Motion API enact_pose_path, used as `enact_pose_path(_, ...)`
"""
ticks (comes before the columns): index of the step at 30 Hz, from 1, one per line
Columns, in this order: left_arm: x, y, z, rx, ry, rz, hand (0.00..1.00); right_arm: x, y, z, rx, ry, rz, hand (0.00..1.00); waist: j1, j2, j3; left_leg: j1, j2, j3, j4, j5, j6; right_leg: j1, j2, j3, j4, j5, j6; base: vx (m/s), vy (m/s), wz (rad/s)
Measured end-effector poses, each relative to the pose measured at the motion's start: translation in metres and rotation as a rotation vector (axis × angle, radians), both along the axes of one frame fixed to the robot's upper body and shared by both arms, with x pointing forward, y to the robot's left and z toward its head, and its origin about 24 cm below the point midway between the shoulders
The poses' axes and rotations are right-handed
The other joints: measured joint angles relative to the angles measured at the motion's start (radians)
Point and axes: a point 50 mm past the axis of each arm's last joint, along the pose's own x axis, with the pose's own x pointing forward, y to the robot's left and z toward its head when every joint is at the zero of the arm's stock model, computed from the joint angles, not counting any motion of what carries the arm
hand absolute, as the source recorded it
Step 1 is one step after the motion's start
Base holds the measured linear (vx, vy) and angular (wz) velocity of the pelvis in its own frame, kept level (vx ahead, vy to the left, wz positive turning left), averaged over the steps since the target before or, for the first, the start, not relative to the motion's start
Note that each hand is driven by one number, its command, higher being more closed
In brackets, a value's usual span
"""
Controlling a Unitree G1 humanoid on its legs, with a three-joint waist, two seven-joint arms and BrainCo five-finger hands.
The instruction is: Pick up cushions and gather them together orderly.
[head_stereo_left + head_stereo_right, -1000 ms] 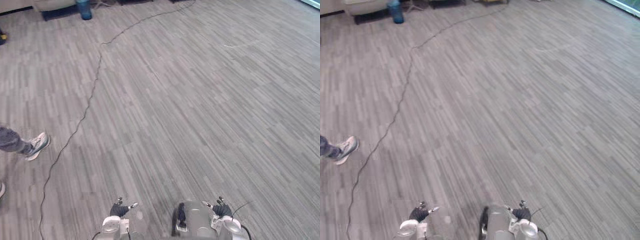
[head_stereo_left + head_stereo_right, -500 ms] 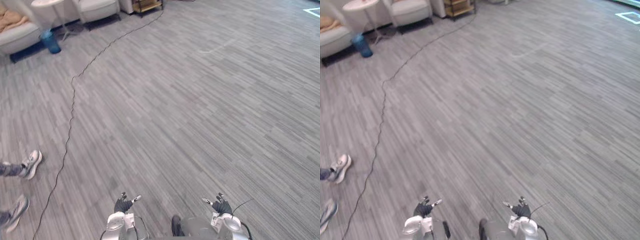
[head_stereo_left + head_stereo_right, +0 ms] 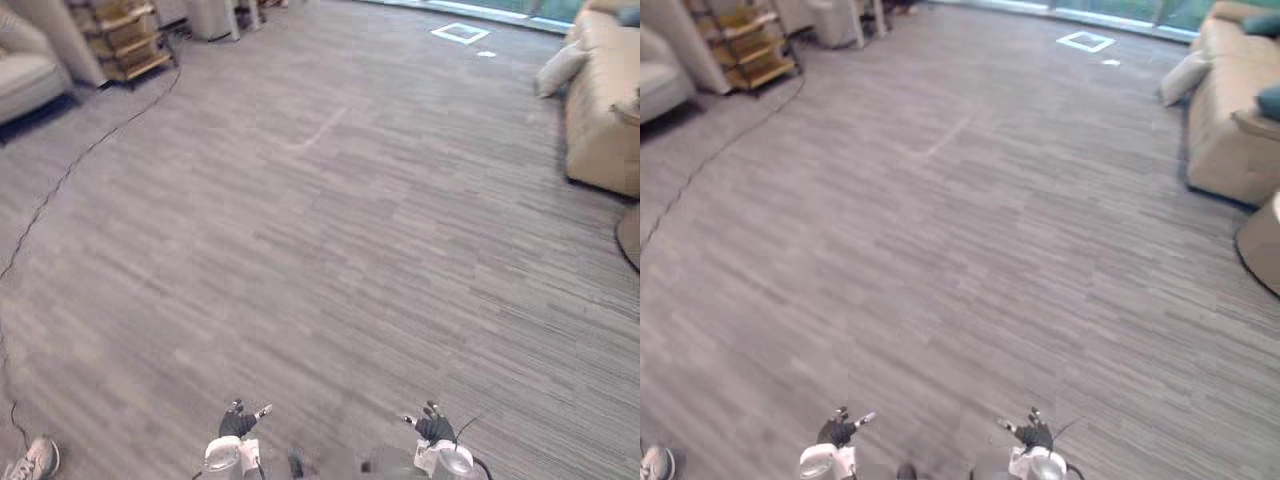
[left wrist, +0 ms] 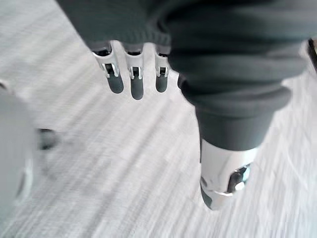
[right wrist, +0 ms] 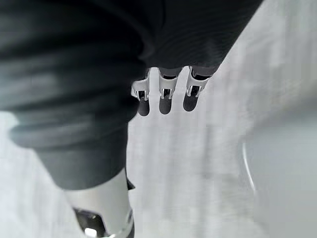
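Both of your hands are empty. The left hand and the right hand hang low at the near edge of the eye views, well apart from each other, over the bare grey floor.

For the grip, go by the wrist views. The left hand's fingers are straight and spread with the thumb held apart. The right hand's fingers are the same, with nothing past either hand but floor.

The cushions are far off to your right, well apart from both hands. A pale cushion lies on the floor at the far end of the beige sofa, touching it. The right eye view gives you more of that sofa than the left eye view does. It shows a teal cushion on the seat at the picture's edge and a second teal cushion further back.

A round piece of furniture sits near the sofa's closer end. A white square is marked on the floor beyond.

To your far left stand a wooden shelf and a pale armchair. A person's shoe sits at your near left, and the left eye view gives you more of it.
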Motion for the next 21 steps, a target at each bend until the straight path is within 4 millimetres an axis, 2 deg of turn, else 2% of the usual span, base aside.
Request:
enact_pose_path(1, 0.002, -0.002, -0.001, -0.001, 0.007, -0.017, 0.00, 0.000, -0.003, 0.000, -0.009, 0.003, 0.001, 0.00, -0.012, 0.000, 0.003, 0.029, 0.014, 0.004, -0.012, 0.000, 0.000, -0.046, 0.007, -0.063, -0.114, -0.005, -0.012, 0.45, 0.027, -0.13)
enact_pose_path(3, 0.006, -0.005, 0.000, 0.003, 0.003, -0.053, 0.00, -0.001, -0.006, 0.000, -0.008, 0.007, -0.011, 0.00, -0.024, -0.005, 0.011, 0.069, 0.020, 0.000, -0.035, 0.000, 0.000, -0.097, 0.011, -0.112, -0.368, 0.072, -0.011, 0.48, -0.055, 0.13)
enact_pose_path(4, 0.004, -0.005, -0.001, 0.004, 0.014, -0.063, 0.00, 0.000, -0.008, 0.000, -0.019, 0.011, -0.004, 0.00, -0.037, -0.024, 0.016, 0.102, -0.003, -0.007, -0.062, 0.000, -0.001, -0.103, 0.012, -0.105, -0.577, 0.186, -0.009, 0.51, -0.100, 0.19)
enact_pose_path(5, 0.002, -0.003, -0.002, 0.011, 0.020, -0.064, 0.00, -0.005, -0.009, -0.003, -0.020, 0.036, 0.001, 0.00, -0.043, -0.046, 0.017, 0.134, -0.028, -0.015, -0.073, -0.003, -0.005, -0.100, 0.001, -0.090, -0.661, 0.251, -0.010, 0.56, -0.137, 0.25)
enact_pose_path(6, -0.001, -0.006, -0.003, 0.004, 0.033, -0.066, 0.00, -0.007, -0.013, -0.004, -0.027, 0.046, -0.006, 0.00, -0.055, -0.044, 0.020, 0.179, -0.031, -0.042, -0.076, -0.015, -0.025, -0.095, 0.006, -0.067, -0.620, 0.362, -0.062, 0.57, -0.159, 0.13)
enact_pose_path(7, -0.001, -0.009, -0.004, -0.004, 0.037, -0.067, 0.00, -0.004, -0.018, -0.002, -0.040, 0.040, -0.008, 0.00, -0.059, -0.016, 0.021, 0.192, -0.013, -0.059, -0.054, -0.015, -0.028, -0.110, 0.019, -0.071, -0.543, 0.313, -0.074, 0.67, -0.231, 0.01)
enact_pose_path(8, -0.001, -0.012, -0.004, -0.014, 0.034, -0.059, 0.00, -0.004, -0.023, -0.001, -0.051, 0.035, -0.012, 0.00, -0.054, 0.008, 0.020, 0.160, 0.015, -0.071, 0.059, -0.014, -0.035, -0.112, 0.025, -0.074, -0.502, 0.261, -0.088, 0.53, -0.216, -0.13)
enact_pose_path(9, -0.002, -0.013, -0.004, -0.015, 0.035, -0.058, 0.00, -0.003, -0.027, 0.000, -0.057, 0.030, -0.020, 0.00, -0.058, 0.025, 0.023, 0.102, 0.049, -0.092, 0.205, -0.005, -0.092, -0.086, 0.034, -0.076, -0.503, 0.232, -0.095, 0.51, -0.239, -0.06)
enact_pose_path(10, -0.003, -0.014, -0.005, -0.020, 0.037, -0.054, 0.00, -0.003, -0.029, 0.001, -0.062, 0.027, -0.027, 0.00, -0.061, 0.041, 0.031, 0.019, 0.095, -0.135, 0.404, 0.034, -0.178, -0.047, 0.058, -0.077, -0.524, 0.211, -0.100, 0.53, -0.207, -0.09)
enact_pose_path(11, -0.003, -0.014, -0.004, -0.032, 0.025, -0.023, 0.00, -0.003, -0.030, 0.001, -0.064, 0.031, -0.029, 0.00, -0.058, 0.064, 0.035, -0.069, 0.151, -0.158, 0.642, 0.051, -0.243, 0.016, 0.097, -0.073, -0.566, 0.200, -0.111, 0.53, -0.181, -0.19)
enact_pose_path(12, -0.002, -0.014, -0.002, -0.035, 0.011, -0.006, 0.00, -0.003, -0.027, 0.001, -0.059, 0.033, -0.023, 0.00, -0.055, 0.068, 0.038, -0.117, 0.183, -0.149, 0.761, 0.038, -0.242, 0.072, 0.119, -0.070, -0.596, 0.191, -0.117, 0.54, -0.144, -0.38)
enact_pose_path(13, 0.001, -0.010, 0.001, -0.029, -0.015, 0.008, 0.00, -0.003, -0.019, -0.001, -0.044, 0.037, -0.005, 0.00, -0.048, 0.054, 0.047, -0.161, 0.203, -0.122, 0.843, 0.014, -0.218, 0.149, 0.136, -0.049, -0.634, 0.176, -0.129, 0.50, -0.126, -0.49)
enact_pose_path(15, 0.008, -0.008, 0.005, -0.021, -0.053, 0.012, 0.00, -0.004, -0.012, -0.002, -0.026, 0.040, 0.001, 0.00, -0.027, 0.026, 0.049, -0.244, 0.191, -0.061, 0.806, -0.032, -0.160, 0.251, 0.139, -0.002, -0.706, 0.163, -0.127, 0.45, -0.105, -0.66)
enact_pose_path(16, 0.010, -0.008, 0.007, -0.023, -0.066, 0.011, 0.00, -0.003, -0.010, -0.002, -0.020, 0.037, 0.002, 0.00, -0.013, 0.025, 0.048, -0.294, 0.173, -0.041, 0.729, -0.048, -0.130, 0.290, 0.139, 0.036, -0.741, 0.157, -0.120, 0.42, -0.034, -0.97)
enact_pose_path(17, 0.012, -0.008, 0.008, -0.022, -0.076, 0.011, 0.00, -0.001, -0.010, -0.002, -0.019, 0.034, 0.004, 0.00, 0.001, 0.027, 0.048, -0.345, 0.150, -0.043, 0.613, -0.052, -0.120, 0.328, 0.139, 0.080, -0.767, 0.150, -0.111, 0.43, -0.003, -1.06)
enact_pose_path(19, 0.013, -0.007, 0.009, -0.020, -0.093, 0.018, 0.00, 0.001, -0.009, -0.001, -0.019, 0.034, 0.006, 0.00, 0.010, 0.031, 0.049, -0.392, 0.104, -0.096, 0.386, -0.030, -0.134, 0.376, 0.131, 0.130, -0.794, 0.133, -0.096, 0.48, 0.099, -0.96)
enact_pose_path(21, 0.012, -0.007, 0.009, -0.026, -0.093, 0.027, 0.00, -0.008, -0.011, -0.006, -0.021, 0.072, 0.001, 0.00, 0.010, 0.037, 0.050, -0.408, 0.069, -0.180, 0.127, 0.057, -0.162, 0.448, 0.123, 0.184, -0.831, 0.109, -0.077, 0.56, 0.217, -0.85)
